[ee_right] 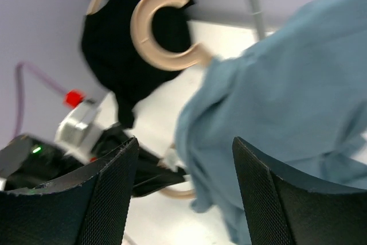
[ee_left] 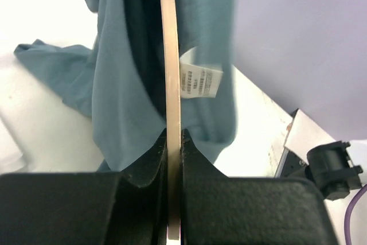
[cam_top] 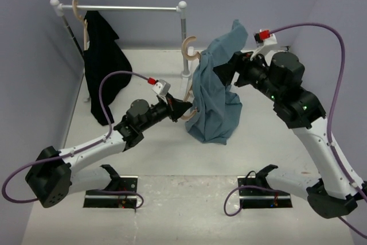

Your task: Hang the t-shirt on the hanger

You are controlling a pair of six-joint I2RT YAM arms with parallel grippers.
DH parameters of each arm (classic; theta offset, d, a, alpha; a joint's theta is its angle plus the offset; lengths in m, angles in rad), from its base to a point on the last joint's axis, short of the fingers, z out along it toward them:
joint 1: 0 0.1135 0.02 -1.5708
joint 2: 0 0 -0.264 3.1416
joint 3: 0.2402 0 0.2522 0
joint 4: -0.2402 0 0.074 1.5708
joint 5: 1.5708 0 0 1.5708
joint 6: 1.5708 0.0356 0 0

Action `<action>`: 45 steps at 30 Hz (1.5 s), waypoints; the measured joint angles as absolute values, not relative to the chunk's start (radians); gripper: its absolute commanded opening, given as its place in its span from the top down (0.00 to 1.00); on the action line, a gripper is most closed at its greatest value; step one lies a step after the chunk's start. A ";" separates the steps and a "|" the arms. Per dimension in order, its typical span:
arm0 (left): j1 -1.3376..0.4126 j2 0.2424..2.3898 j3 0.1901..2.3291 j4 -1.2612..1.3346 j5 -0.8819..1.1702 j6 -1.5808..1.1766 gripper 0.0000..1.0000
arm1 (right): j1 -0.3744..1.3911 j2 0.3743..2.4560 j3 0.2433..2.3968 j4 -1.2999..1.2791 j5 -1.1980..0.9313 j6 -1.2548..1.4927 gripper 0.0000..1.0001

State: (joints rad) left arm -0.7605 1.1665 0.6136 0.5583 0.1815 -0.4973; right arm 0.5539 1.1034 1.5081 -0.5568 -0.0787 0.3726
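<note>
Two pincers were working around the hanger (ee_left: 170,55). The left pincer (ee_left: 174,136) was pressed tight on one wooden arm, holding the hanger up off the tabletop (cam_top: 160,153). The t-shirt (cam_top: 215,93) hung draped and bunched over the hanger below its hook. Its lower folds trailed onto the tabletop beneath the hanger, and the white label (ee_left: 199,80) sat just beside the gripped arm. Across the hanger from the left one, the right pincer (ee_right: 183,159) stood spread wide, cloth just beyond its fingers and nothing pinched. The cotton looked light, soft and floppy, likely to slide on that smooth wood. By my judgement the best hold was a firm pinch on a thin fold at the collar or shoulder seam near the hook, while the stiff hanger took a plain clamp on its arm.
</note>
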 measured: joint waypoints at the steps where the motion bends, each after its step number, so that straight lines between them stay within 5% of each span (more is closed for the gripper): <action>1: -0.760 1.146 0.597 0.551 0.177 -0.490 1.00 | 0.534 1.095 1.515 -0.575 -0.061 0.318 0.17; 10: -0.760 0.943 0.541 0.415 0.212 -0.399 1.00 | 0.506 1.156 1.547 -0.718 -0.260 -0.219 0.15; 18: -0.760 0.793 0.466 0.324 0.329 -0.372 1.00 | 0.487 1.325 1.735 -0.951 -0.516 -0.523 0.34; 23: -0.760 0.721 0.419 0.336 0.379 -0.369 1.00 | 0.460 1.371 1.756 -1.046 -0.588 -0.569 0.39; 38: -0.760 0.766 0.326 0.496 0.434 -0.383 1.00 | 0.292 1.235 1.483 -1.036 -0.714 -0.582 0.32; 45: -0.760 0.697 0.307 0.542 0.444 -0.382 1.00 | 0.254 1.267 1.514 -1.019 -0.802 -0.588 0.34</action>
State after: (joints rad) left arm -0.7601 0.6969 0.3073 0.5421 0.4440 -0.3824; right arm 0.2543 1.2670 1.5144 -1.0186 -0.8020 -0.5879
